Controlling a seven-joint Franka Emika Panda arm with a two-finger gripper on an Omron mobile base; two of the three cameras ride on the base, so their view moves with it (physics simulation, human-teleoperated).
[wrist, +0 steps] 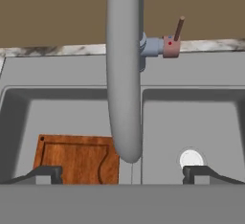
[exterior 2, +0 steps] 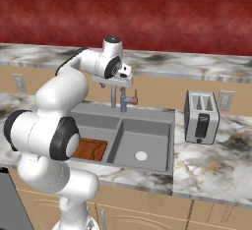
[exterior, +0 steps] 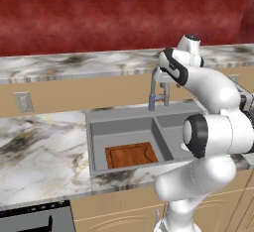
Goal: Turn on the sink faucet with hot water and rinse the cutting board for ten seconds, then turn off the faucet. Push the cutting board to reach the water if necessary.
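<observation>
Hand view: looking down past the sink faucet (wrist: 124,74), spout arching toward the camera, its mouth over the divider between the two basins of the sink (wrist: 191,117). Lever handle (wrist: 178,29) out to the faucet's right, reddish tip angled upward. Cutting board (wrist: 76,159) flat on the floor of the left basin, left of the spout mouth, long axis along the basin's width. Round pale drain (wrist: 191,159) in the right basin. Gripper (wrist: 122,174) released, fingertips spread wide either side of the spout. Toaster (exterior 2: 201,117) on the counter right of the sink.
</observation>
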